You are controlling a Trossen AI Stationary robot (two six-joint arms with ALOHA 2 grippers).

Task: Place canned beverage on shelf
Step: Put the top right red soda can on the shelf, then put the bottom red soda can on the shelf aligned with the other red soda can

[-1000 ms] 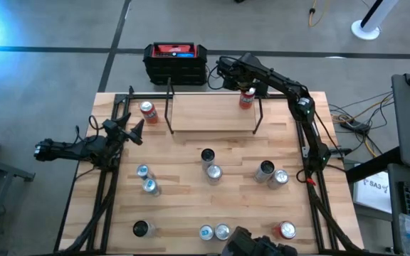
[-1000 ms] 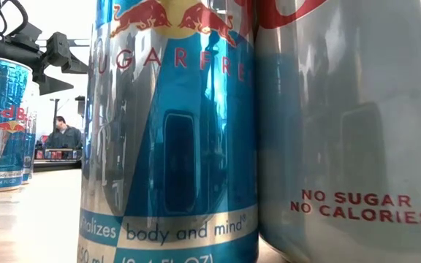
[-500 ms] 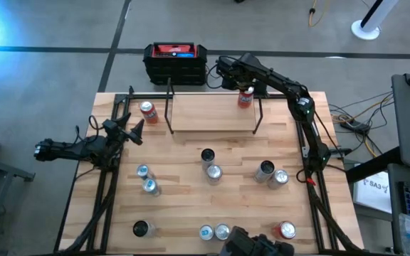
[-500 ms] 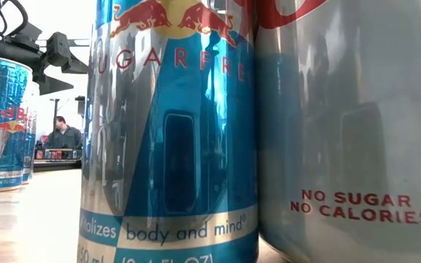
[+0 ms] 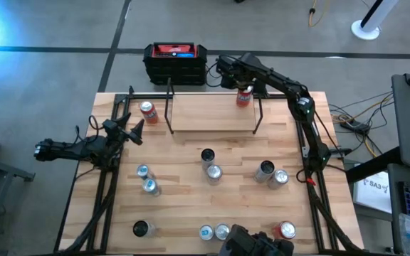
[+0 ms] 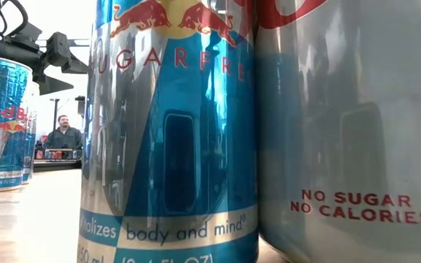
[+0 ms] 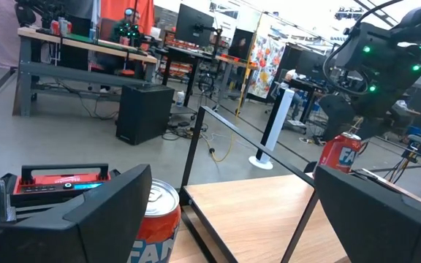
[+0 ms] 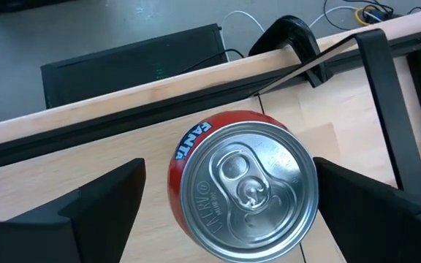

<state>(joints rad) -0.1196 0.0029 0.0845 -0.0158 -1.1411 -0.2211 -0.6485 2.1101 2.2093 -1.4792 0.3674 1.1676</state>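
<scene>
A red Fanta can (image 8: 243,193) stands upright on the shelf's light wood board (image 5: 212,112), at the board's far right corner (image 5: 244,97). My right gripper (image 5: 242,89) hangs over it, slanting down, open. One finger (image 8: 101,201) stands on each side of the can, and a gap shows between this one and the can wall. The left wrist view shows the same can (image 7: 340,153) under the right arm. My left gripper (image 5: 135,131) waits open and level at the table's left side, facing the shelf.
A second red can (image 5: 146,111) stands on the table by the shelf's left end. Several silver and blue cans (image 5: 212,172) are scattered across the middle and near side. A black box with a red top (image 5: 176,60) sits beyond the far edge. Two cans (image 6: 170,131) fill the low view.
</scene>
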